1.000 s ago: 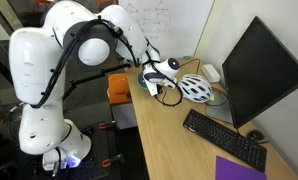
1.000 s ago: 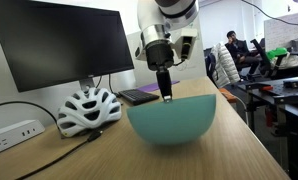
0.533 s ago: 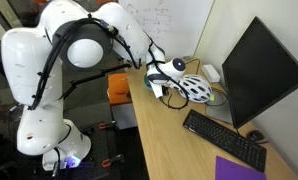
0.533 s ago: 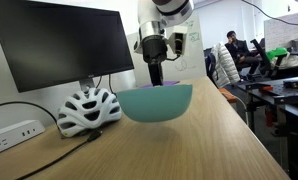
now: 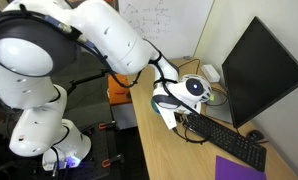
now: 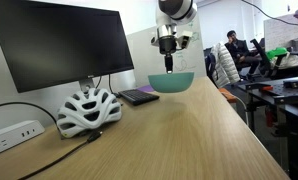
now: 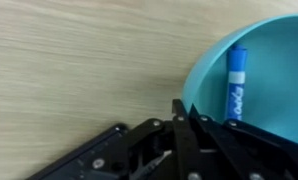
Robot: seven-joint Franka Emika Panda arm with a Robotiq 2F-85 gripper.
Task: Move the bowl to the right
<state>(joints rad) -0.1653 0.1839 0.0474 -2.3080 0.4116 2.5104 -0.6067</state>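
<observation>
The teal bowl (image 6: 172, 82) is far down the wooden desk (image 6: 179, 140) in an exterior view, near the keyboard (image 6: 139, 96). My gripper (image 6: 168, 64) comes down from above and is shut on the bowl's far rim. In the wrist view the bowl (image 7: 274, 60) fills the right side, with a blue marker (image 7: 235, 82) lying inside it. My gripper (image 7: 183, 112) pinches the rim with its jaws closed together. Whether the bowl touches the desk or hangs just above it I cannot tell. In the exterior view from the arm's side my gripper (image 5: 172, 103) is by the helmet and the bowl is partly hidden.
A white bike helmet (image 6: 87, 108) (image 5: 196, 88) lies by the black monitor (image 6: 59, 45) with cables and a power strip (image 6: 14, 134). A black keyboard (image 5: 224, 138) and a purple notebook (image 5: 239, 168) lie along the desk. The desk edge drops off beside the arm.
My gripper has carried the bowl along the desk, from close in front of the helmet to far down by the keyboard. The arm has stretched out over the desk.
</observation>
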